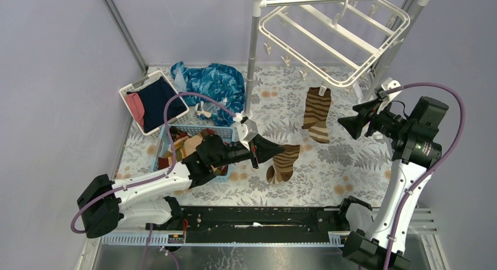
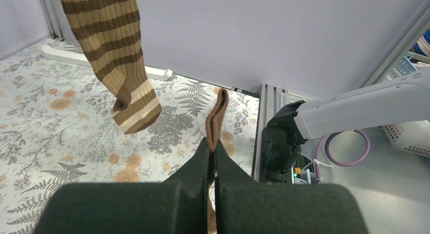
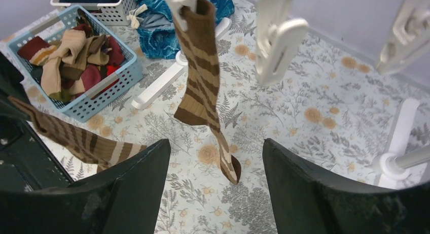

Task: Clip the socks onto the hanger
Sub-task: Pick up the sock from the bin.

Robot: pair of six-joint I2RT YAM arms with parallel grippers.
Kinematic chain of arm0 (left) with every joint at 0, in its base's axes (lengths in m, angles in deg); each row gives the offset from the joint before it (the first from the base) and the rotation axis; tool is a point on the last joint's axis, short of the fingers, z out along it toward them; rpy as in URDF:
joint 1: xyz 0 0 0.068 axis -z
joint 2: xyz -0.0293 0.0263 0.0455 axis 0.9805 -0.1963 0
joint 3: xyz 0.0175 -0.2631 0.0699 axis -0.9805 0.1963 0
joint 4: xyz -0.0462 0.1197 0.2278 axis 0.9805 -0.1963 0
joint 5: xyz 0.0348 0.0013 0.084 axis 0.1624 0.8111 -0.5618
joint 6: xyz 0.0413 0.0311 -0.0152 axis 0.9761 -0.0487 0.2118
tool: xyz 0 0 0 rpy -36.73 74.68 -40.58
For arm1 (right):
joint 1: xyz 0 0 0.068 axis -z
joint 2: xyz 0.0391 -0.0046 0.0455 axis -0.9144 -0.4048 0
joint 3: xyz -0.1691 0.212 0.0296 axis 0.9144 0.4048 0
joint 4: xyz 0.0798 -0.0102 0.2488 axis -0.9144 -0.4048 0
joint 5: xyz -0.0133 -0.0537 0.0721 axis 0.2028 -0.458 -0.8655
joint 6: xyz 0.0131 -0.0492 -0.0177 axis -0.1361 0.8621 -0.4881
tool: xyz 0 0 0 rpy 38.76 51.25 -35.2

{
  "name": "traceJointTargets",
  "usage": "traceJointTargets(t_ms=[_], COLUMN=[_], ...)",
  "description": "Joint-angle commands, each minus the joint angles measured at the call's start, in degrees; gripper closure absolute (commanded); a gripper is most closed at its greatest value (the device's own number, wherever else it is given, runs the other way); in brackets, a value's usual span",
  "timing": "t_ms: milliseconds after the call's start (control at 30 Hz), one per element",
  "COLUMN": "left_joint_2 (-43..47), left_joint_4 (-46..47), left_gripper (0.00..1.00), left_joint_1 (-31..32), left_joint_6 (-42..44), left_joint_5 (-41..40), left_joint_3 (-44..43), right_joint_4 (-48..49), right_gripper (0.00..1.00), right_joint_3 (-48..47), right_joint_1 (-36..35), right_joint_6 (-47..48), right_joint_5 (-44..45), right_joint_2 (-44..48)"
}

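The socks are in three places. One striped sock (image 1: 317, 113) already hangs from a clip on the white hanger (image 1: 339, 82). It hangs straight down, with its toe above the flowery table (image 1: 351, 164). A second striped sock (image 1: 284, 163) is held up in the air by the left gripper (image 2: 213, 147). Many more socks lie in a pile in the blue basket (image 3: 106, 94), on the left side of the table. So I think the job is partly done: one sock is up, the next one is in hand, and the pile waits its turn. The left gripper is shut tight, and the sock's brown edge sticks out from between its two fingers. The rest of that sock hangs down under it and does not seem to touch the table. The right gripper (image 3: 215, 153) is up high beside the hanger. Its two fingers stand wide apart, with nothing between them and nothing touching them. Just in front of it hangs a free clip (image 3: 276, 46), next to the sock that is already hung. I think the next move is to lift the held sock up to that free clip. The clip must be squeezed open first, and that looks like a job for the right gripper. Then the top edge of the sock must go between the clip's teeth before the left gripper lets go. The clips are small and they dangle, so the aim must be careful.
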Motion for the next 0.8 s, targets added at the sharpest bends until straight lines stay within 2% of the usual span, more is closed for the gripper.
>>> traceJointTargets(t_ms=[0, 167, 367, 467, 567, 667, 767], left_joint_2=[2.65, 3.23, 0.96, 0.59, 1.17, 2.09, 2.66], left_joint_4=[0.02, 1.67, 3.58, 3.63, 3.53, 2.37, 1.70], left_gripper=[1.00, 1.00, 1.00, 1.00, 1.00, 1.00, 1.00], left_joint_1=[0.12, 0.12, 0.12, 0.12, 0.10, -0.01, -0.35], left_joint_6=[0.62, -1.64, -5.53, -5.88, -4.56, -1.53, -0.34], left_joint_5=[-0.38, -0.48, 1.50, 2.18, 2.20, 2.05, 2.30], left_joint_3=[1.10, 1.69, 0.65, 0.24, 0.64, 0.99, 0.87], right_joint_4=[6.53, 2.50, 3.36, 2.74, 0.56, -5.59, -19.74], right_gripper=[0.25, 0.23, 0.05, 0.00, 0.00, 0.00, 0.00], right_joint_3=[2.48, 2.24, 2.52, 2.51, 3.16, 3.91, 2.99], right_joint_1=[0.98, 0.97, 0.98, 0.99, 0.94, 0.97, 0.97], right_joint_6=[-8.99, -6.94, -12.47, -11.77, -8.55, 0.78, 19.62], right_joint_5=[-0.03, 2.81, 5.81, 0.01, -9.85, -17.21, -22.59], right_joint_2=[0.49, 2.68, 4.69, 5.01, 4.73, 4.68, 4.75])
